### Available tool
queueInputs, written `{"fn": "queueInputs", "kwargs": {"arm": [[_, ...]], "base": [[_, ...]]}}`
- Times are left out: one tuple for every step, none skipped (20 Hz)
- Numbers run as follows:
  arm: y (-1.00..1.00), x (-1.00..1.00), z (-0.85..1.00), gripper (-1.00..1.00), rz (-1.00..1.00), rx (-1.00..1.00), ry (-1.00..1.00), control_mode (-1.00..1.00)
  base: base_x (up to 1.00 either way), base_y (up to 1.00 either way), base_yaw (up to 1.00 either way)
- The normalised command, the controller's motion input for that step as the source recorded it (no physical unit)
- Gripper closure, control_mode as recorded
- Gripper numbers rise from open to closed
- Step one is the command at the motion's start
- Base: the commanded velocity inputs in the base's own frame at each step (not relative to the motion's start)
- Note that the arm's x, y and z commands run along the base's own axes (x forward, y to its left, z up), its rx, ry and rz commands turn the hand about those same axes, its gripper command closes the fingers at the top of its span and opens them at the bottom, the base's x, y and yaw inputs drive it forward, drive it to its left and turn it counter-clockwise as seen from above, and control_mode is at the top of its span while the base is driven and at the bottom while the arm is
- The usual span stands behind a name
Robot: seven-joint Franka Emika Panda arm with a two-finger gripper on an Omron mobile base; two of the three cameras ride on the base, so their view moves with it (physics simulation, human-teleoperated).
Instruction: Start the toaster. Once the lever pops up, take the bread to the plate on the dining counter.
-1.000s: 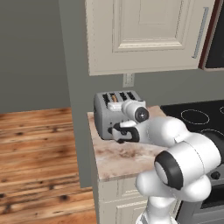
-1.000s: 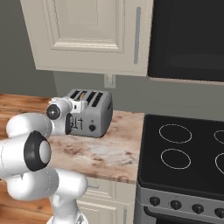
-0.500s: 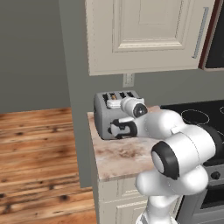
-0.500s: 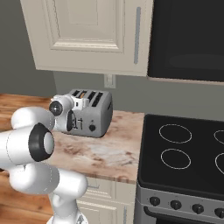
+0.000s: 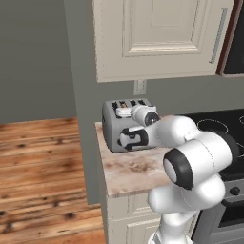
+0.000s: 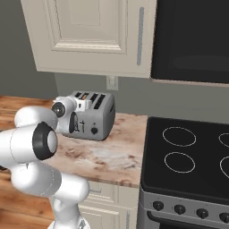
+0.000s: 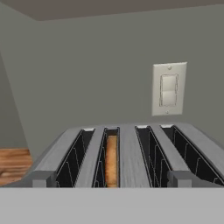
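The silver-grey toaster (image 5: 112,132) (image 6: 97,120) stands on the marble counter against the wall. My gripper (image 5: 123,113) (image 6: 84,105) hovers at its upper front edge, level with the top. In the hand view I look across the toaster top (image 7: 129,153); the gripper (image 7: 111,179) is open, its fingertips (image 7: 43,178) wide apart with nothing between them. The bread (image 7: 112,162) (image 5: 123,103) (image 6: 84,95) stands sunk in the second slot from the left. The plate and the dining counter are out of view.
A wall switch plate (image 7: 168,89) (image 6: 112,82) sits just behind the toaster. The black stove top (image 6: 188,152) lies right of the marble counter (image 5: 131,169). Cream wall cabinets (image 5: 157,38) hang overhead. Wood floor (image 5: 43,162) lies to the left.
The hand has crept slightly up toward the toaster's top front edge while the elbow swung higher. The jaws stayed open; the toaster and bread have not moved.
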Motion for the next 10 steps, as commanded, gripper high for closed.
{"fn": "queueInputs", "kwargs": {"arm": [[0.0, 0.08, 0.0, -1.0, 0.0, 0.0, 0.01, -1.0], [0.0, 0.05, 0.0, -1.0, 0.0, 0.0, 0.01, -1.0], [0.0, 0.01, 0.0, -1.0, 0.0, 0.0, 0.01, -1.0], [0.0, 0.0, 0.0, -1.0, 0.0, 0.0, 0.01, -1.0], [0.0, 0.0, 0.0, -1.0, 0.0, 0.0, 0.01, -1.0], [0.0, 0.0, 0.0, -1.0, 0.0, 0.0, 0.02, -1.0], [0.0, 0.0, 0.0, -1.0, 0.0, 0.0, 0.03, -1.0], [0.0, 0.0, 0.0, -1.0, 0.0, 0.0, 0.04, -1.0], [0.0, 0.0, 0.0, -1.0, 0.0, 0.0, 0.06, -1.0], [0.0, 0.0, 0.0, -1.0, 0.0, 0.0, 0.07, -1.0]], "base": [[0.0, 0.0, 0.0], [0.0, 0.0, 0.0], [0.0, 0.0, 0.0], [0.0, 0.0, 0.0], [0.0, 0.0, 0.0], [0.0, 0.0, 0.0], [0.0, 0.0, 0.0], [0.0, 0.0, 0.0], [0.0, 0.0, 0.0], [0.0, 0.0, 0.0]]}}
